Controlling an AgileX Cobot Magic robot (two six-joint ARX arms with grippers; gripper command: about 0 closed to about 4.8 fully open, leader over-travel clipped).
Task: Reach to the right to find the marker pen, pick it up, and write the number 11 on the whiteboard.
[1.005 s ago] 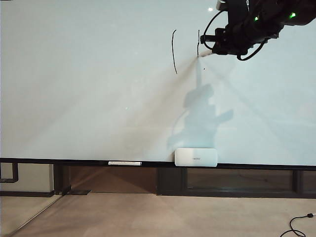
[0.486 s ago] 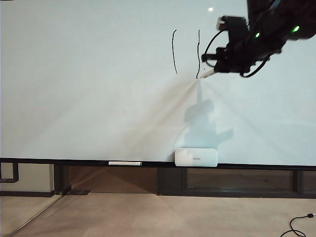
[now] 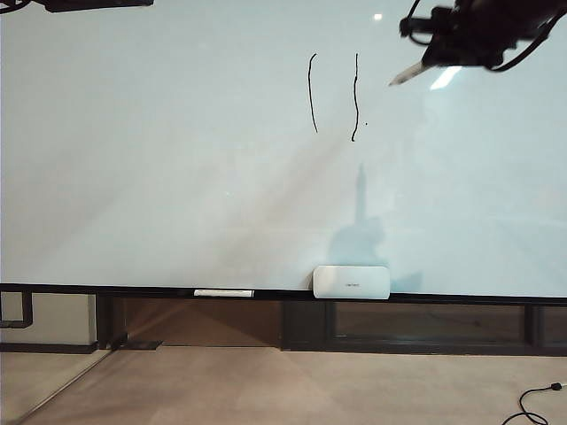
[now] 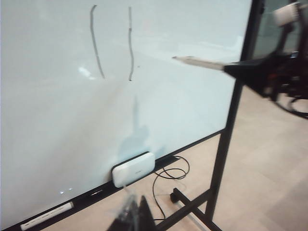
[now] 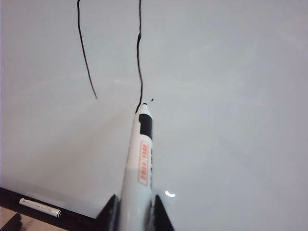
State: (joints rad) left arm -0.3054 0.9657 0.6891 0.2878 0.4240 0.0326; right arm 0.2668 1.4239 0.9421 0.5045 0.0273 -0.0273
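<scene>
The whiteboard point(image 3: 177, 159) is glossy pale grey-white with a dark lower rail, and the number 11 point(image 3: 334, 93) on it is two thin black strokes. The marker pen point(image 5: 138, 168) is white with a black band, a dark tip and an orange-red label. The right gripper point(image 5: 131, 211) is black, and the small box point(image 3: 352, 282) on the rail is white.

The large glossy pale grey-white whiteboard point(image 3: 177, 177) carries the number 11 point(image 3: 334, 96), two thin wobbly black strokes. Right of the strokes, clear of the board, the black right gripper point(image 3: 434, 55) clamps the thin whitish marker pen point(image 3: 407, 74), tip slanting down toward them. Left gripper partly seen.
</scene>
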